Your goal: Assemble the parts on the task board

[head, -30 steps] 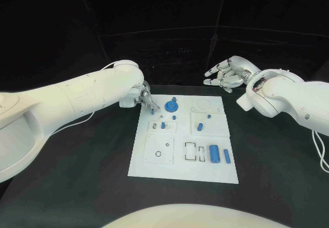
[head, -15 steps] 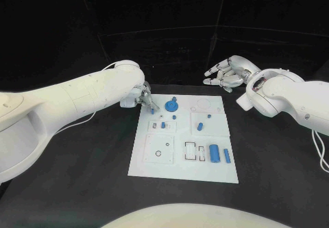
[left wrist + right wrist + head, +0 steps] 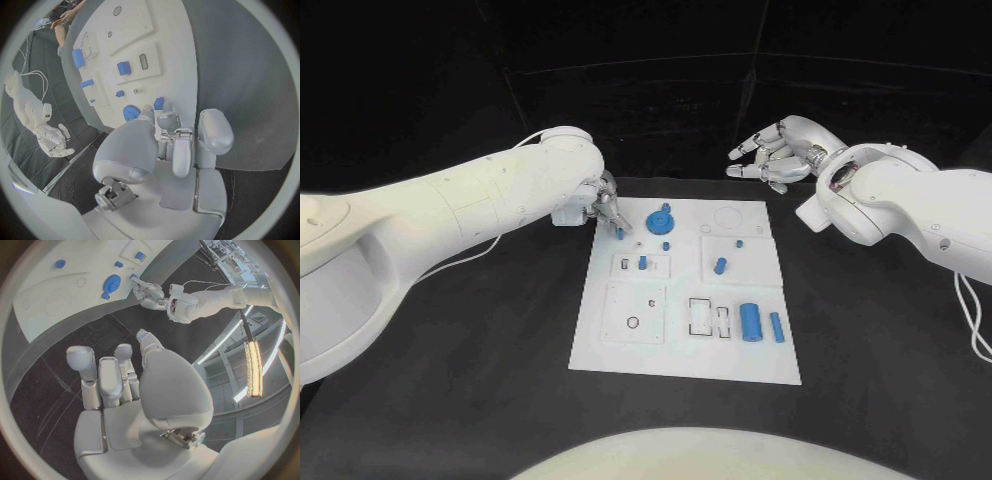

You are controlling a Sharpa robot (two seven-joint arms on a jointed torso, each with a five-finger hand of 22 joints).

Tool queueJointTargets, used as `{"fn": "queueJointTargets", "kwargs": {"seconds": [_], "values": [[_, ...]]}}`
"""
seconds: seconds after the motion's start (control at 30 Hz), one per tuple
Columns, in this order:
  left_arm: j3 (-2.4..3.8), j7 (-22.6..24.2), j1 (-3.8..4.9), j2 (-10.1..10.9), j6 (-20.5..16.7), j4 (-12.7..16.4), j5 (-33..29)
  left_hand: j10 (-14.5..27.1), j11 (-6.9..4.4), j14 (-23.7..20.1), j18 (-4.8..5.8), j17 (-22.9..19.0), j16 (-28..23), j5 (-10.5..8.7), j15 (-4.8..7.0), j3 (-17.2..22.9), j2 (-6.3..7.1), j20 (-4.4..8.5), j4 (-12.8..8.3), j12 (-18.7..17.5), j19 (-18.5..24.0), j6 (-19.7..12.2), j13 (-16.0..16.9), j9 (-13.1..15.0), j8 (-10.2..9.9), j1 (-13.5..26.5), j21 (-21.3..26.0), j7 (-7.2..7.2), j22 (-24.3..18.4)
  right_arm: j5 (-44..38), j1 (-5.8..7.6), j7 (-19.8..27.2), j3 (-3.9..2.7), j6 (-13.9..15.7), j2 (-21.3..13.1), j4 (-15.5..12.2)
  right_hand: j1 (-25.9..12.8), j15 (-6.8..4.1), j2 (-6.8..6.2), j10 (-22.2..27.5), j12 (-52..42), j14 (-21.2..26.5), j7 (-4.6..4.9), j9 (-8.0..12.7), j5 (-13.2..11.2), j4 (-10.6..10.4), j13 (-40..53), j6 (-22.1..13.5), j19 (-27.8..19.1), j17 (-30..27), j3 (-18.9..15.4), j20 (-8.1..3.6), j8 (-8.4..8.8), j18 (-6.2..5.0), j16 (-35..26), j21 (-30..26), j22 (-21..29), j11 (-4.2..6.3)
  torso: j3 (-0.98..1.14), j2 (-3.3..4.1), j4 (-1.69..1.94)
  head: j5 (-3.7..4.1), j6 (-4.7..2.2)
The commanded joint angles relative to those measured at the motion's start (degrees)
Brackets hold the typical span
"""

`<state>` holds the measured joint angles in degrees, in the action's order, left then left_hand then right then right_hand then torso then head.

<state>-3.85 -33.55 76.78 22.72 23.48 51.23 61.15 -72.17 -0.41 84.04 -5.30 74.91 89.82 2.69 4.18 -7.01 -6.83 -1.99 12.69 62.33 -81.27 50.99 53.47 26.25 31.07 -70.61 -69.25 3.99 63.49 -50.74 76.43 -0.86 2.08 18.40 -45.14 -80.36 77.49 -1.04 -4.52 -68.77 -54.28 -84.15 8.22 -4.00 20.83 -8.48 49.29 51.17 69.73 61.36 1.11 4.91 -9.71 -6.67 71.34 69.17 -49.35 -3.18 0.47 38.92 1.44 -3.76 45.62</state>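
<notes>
The task board lies in the middle of the frame on the black worktop, and assembly appears to be at an early-to-middle stage. The round blue gear-like part sits near the board's upper left corner, with a small blue part just below it and one more small part and an empty slot in the recessed block below that. An elongated blue part lies right of centre, and a blue cylinder and a slimmer blue bar rest at the lower right beside two unfilled rectangular slots. The round outline at upper right and the block at lower left with its small ring also look unfilled, so several seats seem to remain. The left hand reaches in at the upper left of the frame, over the board's upper left edge; its fingertips are closing on a small blue piece, close beside the gear-like part in the left wrist view. The right hand hovers at the upper right of the frame, beyond the board's far edge, fingers apart and holding nothing. Compared with the earlier frames, the left hand has shifted only very slightly at the board's corner, the right hand stays raised in the same place, and no part on the board has visibly moved.
</notes>
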Motion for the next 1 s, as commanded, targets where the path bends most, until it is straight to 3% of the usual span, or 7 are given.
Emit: {"fn": "queueJointTargets", "kwargs": {"seconds": [0.03, 0.4, 0.57, 0.67, 0.83, 1.0], "values": [[0.01, 0.72, 0.07, -0.10, -0.01, -0.09, 0.37, -0.42, -0.05, 5.96, -0.17, 15.09, 0.18, 0.02, 0.03, 1.43, -1.28, 0.10, -1.81, 0.24, -0.43, 0.41, -0.13, -0.22, -0.35, -2.63, -0.20, -0.09, 0.13, -0.11, 0.12, 0.57, -0.04, -0.20, 0.07, -0.05, 0.14, -0.28, 0.42, 0.26, -0.22, -0.59, 0.11, -0.04, 0.23, -0.17, 0.03, -0.44, 0.30, 0.03, -0.30, -0.03, -0.33, -0.95, -0.29, -0.33, 0.03, 0.05, 0.00, 0.00, 0.03, 0.04, 0.14], [0.00, 2.56, 0.06, -0.22, 0.30, -0.34, 0.33, -0.27, -0.48, 5.96, -0.13, 15.09, 0.18, 0.03, 0.29, 6.31, -3.90, 0.31, -6.57, -0.13, -0.47, 0.30, -0.36, -1.07, -1.12, -8.28, -0.32, -0.50, 0.49, -0.11, 0.12, 0.55, -0.04, -0.21, 0.10, -0.07, 0.22, -0.28, 0.49, 0.25, -0.27, -0.61, 0.11, -0.04, 0.29, -0.19, 0.06, -0.46, 0.33, 0.08, -0.30, -0.03, -0.35, -0.94, -0.28, -0.32, -0.01, 0.05, 0.01, -0.03, 0.07, 0.07, 0.35], [-0.01, 3.27, 0.04, -0.13, 0.22, -0.29, 0.30, -0.01, -0.64, 5.96, -0.11, 15.09, 0.18, 0.08, 0.43, 9.69, -4.23, 0.42, -9.64, -0.54, -0.46, 0.08, -0.59, -1.41, -1.48, -11.28, -0.35, -0.63, 0.62, -0.11, 0.12, 0.55, -0.04, -0.21, 0.11, -0.08, 0.22, -0.28, 0.49, 0.25, -0.27, -0.61, 0.11, -0.04, 0.29, -0.19, 0.06, -0.46, 0.33, 0.08, -0.30, -0.03, -0.35, -0.94, -0.28, -0.32, -0.01, 0.05, 0.00, -0.03, 0.07, 0.07, 0.40], [-0.01, 3.63, 0.01, 0.09, -0.06, -0.06, 0.25, 0.12, -0.35, 5.96, -0.08, 15.09, 0.18, 0.06, 0.26, 12.18, -3.67, 0.40, -11.34, -0.98, -0.43, 0.07, -0.93, -1.59, -1.58, -11.78, -0.32, -0.30, 0.66, -0.11, 0.12, 0.56, -0.04, -0.23, 0.12, -0.09, 0.22, -0.28, 0.49, 0.25, -0.27, -0.61, 0.11, -0.04, 0.29, -0.19, 0.06, -0.46, 0.33, 0.08, -0.30, -0.03, -0.35, -0.94, -0.28, -0.32, -0.01, 0.05, 0.01, -0.07, 0.04, 0.05, 0.37], [-0.01, 4.42, -0.12, 1.10, -1.96, 1.05, -1.30, -0.04, -0.16, 5.96, -0.07, 15.09, 0.18, 0.05, 0.04, 17.59, -1.34, 0.21, -13.79, -1.57, -0.45, 0.30, -1.52, -1.67, -1.28, -10.14, -0.38, -0.09, 0.91, -0.11, 0.12, 0.59, -0.04, -0.20, 0.07, -0.11, 0.30, -0.28, 0.53, 0.23, -0.32, -0.61, 0.11, -0.04, 0.35, -0.19, 0.10, -0.47, 0.34, 0.10, -0.31, -0.03, -0.38, -0.94, -0.27, -0.33, -0.01, 0.05, -0.01, -0.05, 0.10, 0.08, 0.37], [-0.01, 5.81, -0.18, 3.04, -4.70, 3.55, -2.05, -0.78, 0.05, 5.96, -0.04, 15.09, 0.18, 0.26, -0.13, 28.46, 2.76, -0.11, -16.60, -1.86, -0.62, 0.30, -2.28, -1.11, 0.44, -5.09, -0.70, 0.16, 1.58, -0.11, 0.12, 0.60, -0.04, -0.15, -0.06, -0.14, 0.31, -0.28, 0.54, 0.25, -0.30, -0.61, 0.11, -0.04, 0.36, -0.19, 0.07, -0.47, 0.33, 0.08, -0.32, -0.03, -0.39, -0.94, -0.29, -0.35, 0.02, 0.05, -0.02, -0.10, 0.23, 0.06, 0.43]]}}
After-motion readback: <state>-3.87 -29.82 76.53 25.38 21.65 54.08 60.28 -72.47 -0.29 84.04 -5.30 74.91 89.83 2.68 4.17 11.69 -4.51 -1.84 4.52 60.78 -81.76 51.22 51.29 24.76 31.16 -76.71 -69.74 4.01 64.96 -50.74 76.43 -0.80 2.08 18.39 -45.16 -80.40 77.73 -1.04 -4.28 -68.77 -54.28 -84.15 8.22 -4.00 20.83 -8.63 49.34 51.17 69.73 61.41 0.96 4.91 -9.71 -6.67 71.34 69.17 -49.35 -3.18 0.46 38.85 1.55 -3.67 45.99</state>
